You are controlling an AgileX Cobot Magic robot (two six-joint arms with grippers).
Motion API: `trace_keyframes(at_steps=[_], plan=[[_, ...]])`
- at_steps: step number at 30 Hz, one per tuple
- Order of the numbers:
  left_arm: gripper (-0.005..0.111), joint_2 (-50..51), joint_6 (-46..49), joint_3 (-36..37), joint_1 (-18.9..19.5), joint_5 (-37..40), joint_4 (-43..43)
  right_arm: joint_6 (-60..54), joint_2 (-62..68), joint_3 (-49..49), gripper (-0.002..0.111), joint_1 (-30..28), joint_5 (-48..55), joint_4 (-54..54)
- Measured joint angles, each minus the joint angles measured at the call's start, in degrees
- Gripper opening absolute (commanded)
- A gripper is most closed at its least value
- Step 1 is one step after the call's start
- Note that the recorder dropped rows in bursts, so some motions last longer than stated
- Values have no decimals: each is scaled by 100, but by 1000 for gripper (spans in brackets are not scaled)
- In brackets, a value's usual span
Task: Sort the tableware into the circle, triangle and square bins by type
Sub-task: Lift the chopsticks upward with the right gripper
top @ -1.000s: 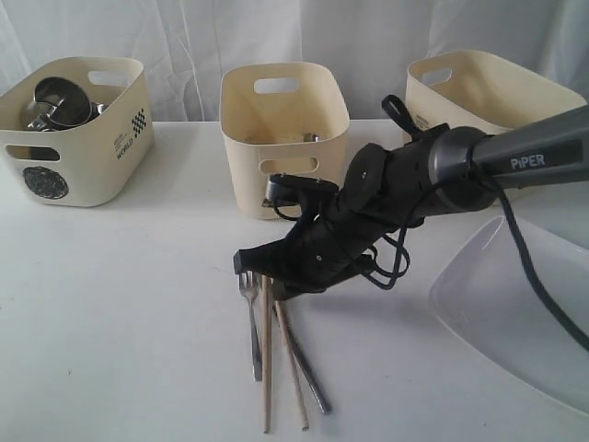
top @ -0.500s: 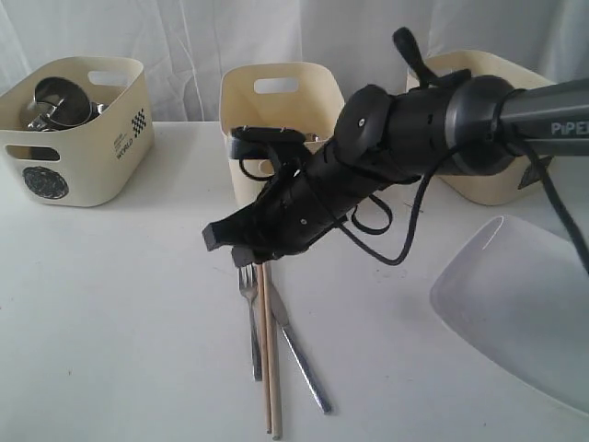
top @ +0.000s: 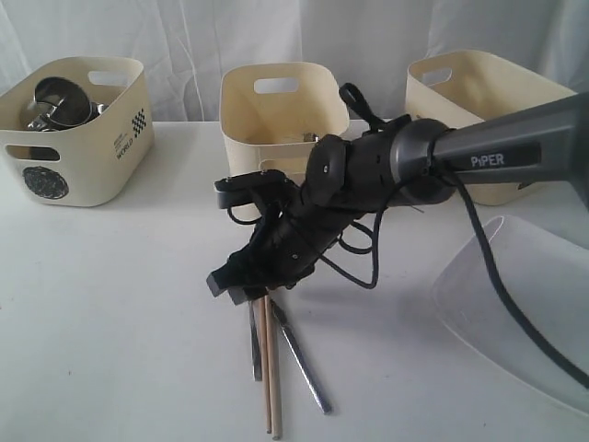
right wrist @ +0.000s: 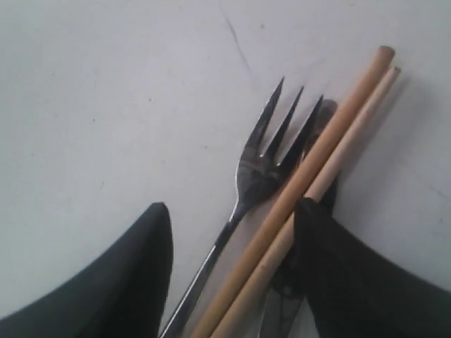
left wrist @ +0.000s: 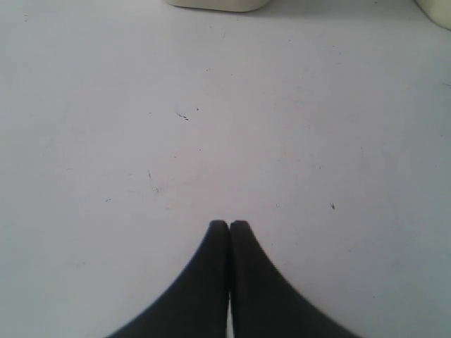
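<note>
A metal fork (right wrist: 262,163), two wooden chopsticks (right wrist: 337,127) and a knife (top: 305,365) lie bundled on the white table. My right gripper (right wrist: 232,222) is open and low over them, its fingers (right wrist: 144,271) straddling the fork handle and both chopsticks. In the exterior view the right gripper (top: 237,287) covers the tops of the fork (top: 255,348) and chopsticks (top: 271,373). Two steel mugs (top: 58,103) sit in the left bin (top: 87,157). The large white plate (top: 515,308) lies at the right. My left gripper (left wrist: 229,225) is shut over bare table.
A middle bin (top: 283,152) stands just behind the right arm, and a third bin (top: 488,101) is at the back right. A white curtain closes off the back. The edge of a bin (left wrist: 218,4) shows in the left wrist view.
The right gripper lifted and swung left, then came down over the cutlery tops. The two chopsticks, splayed a second ago, now lie side by side.
</note>
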Motion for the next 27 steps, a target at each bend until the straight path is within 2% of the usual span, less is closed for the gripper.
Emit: trace_keyframes(at_steps=[6, 9, 12, 15, 18, 21, 24, 27], plan=[[1, 0, 0, 0, 0, 0, 0, 605, 20, -433, 50, 0, 205, -810], [1, 0, 0, 0, 0, 0, 0, 1144, 20, -738, 48, 10, 560, -1648], [1, 0, 0, 0, 0, 0, 0, 1828, 20, -1125, 37, 11, 1507, -2642], [1, 0, 0, 0, 0, 0, 0, 2210, 20, -1453, 25, 11, 2501, -3096], [1, 0, 0, 0, 0, 0, 0, 2307, 20, -1566, 24, 11, 3051, -2949], [1, 0, 0, 0, 0, 0, 0, 2350, 20, -1575, 24, 88, 2988, -2520], [1, 0, 0, 0, 0, 0, 0, 2350, 59, -1575, 25, 267, 2365, -2199], [1, 0, 0, 0, 0, 0, 0, 2318, 198, -1600, 33, 409, 1783, -2123]])
